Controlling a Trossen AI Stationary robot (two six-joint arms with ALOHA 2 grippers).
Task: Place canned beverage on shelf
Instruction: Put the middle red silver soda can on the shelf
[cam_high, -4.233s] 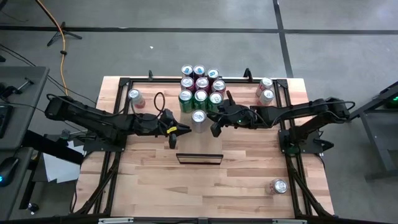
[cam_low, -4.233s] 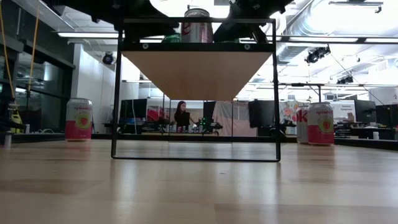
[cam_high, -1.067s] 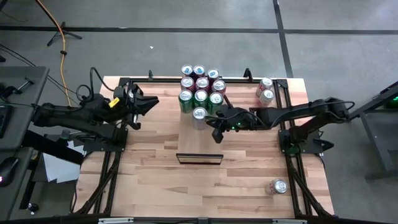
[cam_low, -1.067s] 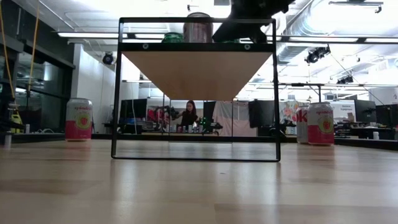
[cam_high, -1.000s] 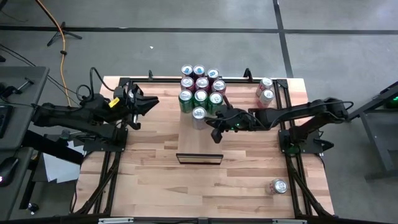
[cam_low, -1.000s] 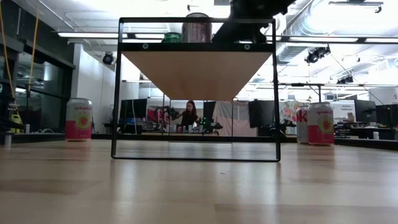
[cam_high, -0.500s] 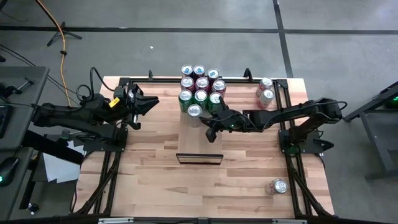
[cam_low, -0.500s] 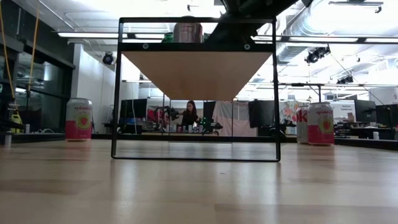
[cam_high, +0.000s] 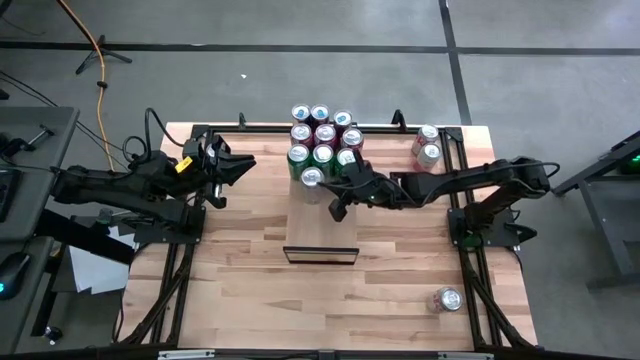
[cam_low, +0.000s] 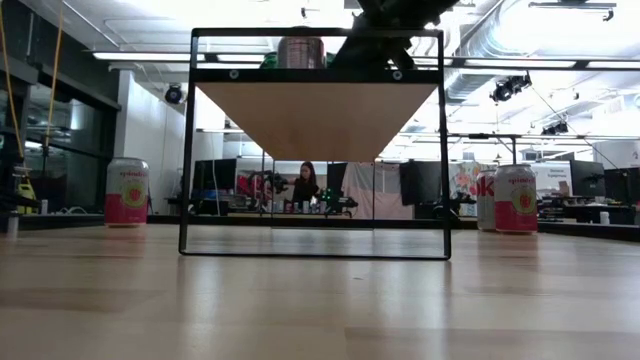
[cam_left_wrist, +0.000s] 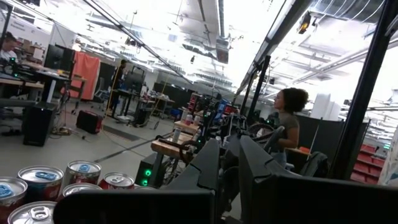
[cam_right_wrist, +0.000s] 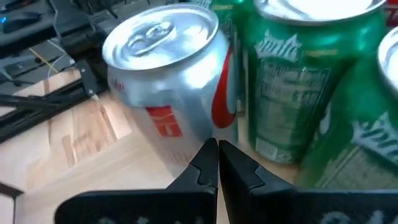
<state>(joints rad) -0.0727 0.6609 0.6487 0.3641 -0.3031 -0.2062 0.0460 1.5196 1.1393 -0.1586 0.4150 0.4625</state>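
— Where's the right gripper (cam_high: 336, 209)?
— Fingers (cam_right_wrist: 208, 163) pressed together, empty, tips beside the silver-and-red can (cam_high: 312, 179) on the shelf (cam_high: 320, 225), near its far end.
— Left gripper (cam_high: 243, 163)?
— Closed, holding nothing, by the table's (cam_high: 400, 290) left edge

Right dark claw (cam_high: 337, 211) fingers together, arm stretched toward centre, left dark claw (cam_high: 243, 163) closed, arm drawn back at left side.
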